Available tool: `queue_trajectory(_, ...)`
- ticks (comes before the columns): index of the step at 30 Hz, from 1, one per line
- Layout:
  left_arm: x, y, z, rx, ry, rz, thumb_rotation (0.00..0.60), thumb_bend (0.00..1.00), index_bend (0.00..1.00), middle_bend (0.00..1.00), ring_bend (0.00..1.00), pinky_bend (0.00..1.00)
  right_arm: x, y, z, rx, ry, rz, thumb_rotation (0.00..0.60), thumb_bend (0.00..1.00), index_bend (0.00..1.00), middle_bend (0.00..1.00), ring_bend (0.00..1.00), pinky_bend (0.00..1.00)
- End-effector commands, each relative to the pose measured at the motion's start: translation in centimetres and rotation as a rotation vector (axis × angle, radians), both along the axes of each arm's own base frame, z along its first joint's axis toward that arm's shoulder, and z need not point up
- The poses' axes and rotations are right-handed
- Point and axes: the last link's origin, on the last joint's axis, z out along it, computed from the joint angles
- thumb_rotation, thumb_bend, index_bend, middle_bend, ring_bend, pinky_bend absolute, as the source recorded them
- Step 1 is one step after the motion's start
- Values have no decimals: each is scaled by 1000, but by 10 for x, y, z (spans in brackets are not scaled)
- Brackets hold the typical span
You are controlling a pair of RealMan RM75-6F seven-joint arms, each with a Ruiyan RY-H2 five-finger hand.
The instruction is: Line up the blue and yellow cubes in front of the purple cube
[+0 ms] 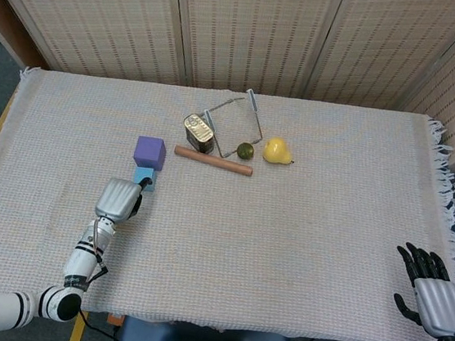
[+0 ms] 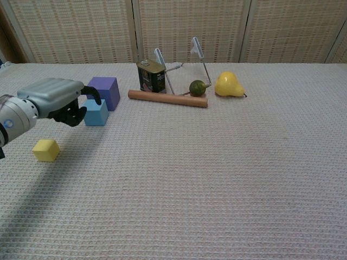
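The purple cube point(image 1: 150, 152) point(image 2: 104, 91) stands left of centre. The blue cube point(image 1: 144, 179) point(image 2: 96, 112) rests on the cloth directly in front of it, almost touching it. The yellow cube point(image 2: 46, 150) lies nearer the front and further left; the head view hides it under my left arm. My left hand point(image 1: 119, 198) point(image 2: 57, 100) hovers just left of the blue cube with loosely curled fingers and holds nothing. My right hand point(image 1: 435, 293) stays at the front right corner, fingers spread and empty.
To the right of the cubes lie a wooden rod point(image 1: 213, 161), a tin can point(image 1: 199, 132), a metal wire stand point(image 1: 246, 115), a small green fruit point(image 1: 245, 150) and a yellow pear point(image 1: 277, 150). The woven cloth's edge point(image 1: 447, 187) runs along the right.
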Motion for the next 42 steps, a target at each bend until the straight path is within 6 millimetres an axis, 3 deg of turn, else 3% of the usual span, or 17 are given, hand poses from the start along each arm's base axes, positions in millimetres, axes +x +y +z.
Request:
queue_trajectory(1, -10, -10, -3, -51, 42, 13, 600, 824, 313, 1000, 1000, 1000, 0, 0, 0, 2, 0, 2, 600, 101, 0, 0, 0, 0)
queue_trajectory(5, -16, -11, -5, -92, 101, 40, 600, 899, 267, 1000, 1000, 1000, 0, 1, 0, 5, 0, 1, 600, 101, 0, 0, 0, 0)
queue_trajectory(19, -26, 0, -10, -126, 160, 118, 600, 904, 114, 1000, 1000, 1000, -1, 0, 0, 5, 2, -9, 600, 101, 0, 0, 0, 0)
queue_trajectory(33, -22, 18, -8, -108, 172, 140, 600, 903, 106, 1000, 1000, 1000, -2, -1, 0, 1, 4, -16, 600, 101, 0, 0, 0, 0)
queue_trajectory(42, -21, 17, -8, -109, 171, 137, 600, 898, 111, 1000, 1000, 1000, -1, 0, 1, -4, 4, -16, 600, 101, 0, 0, 0, 0)
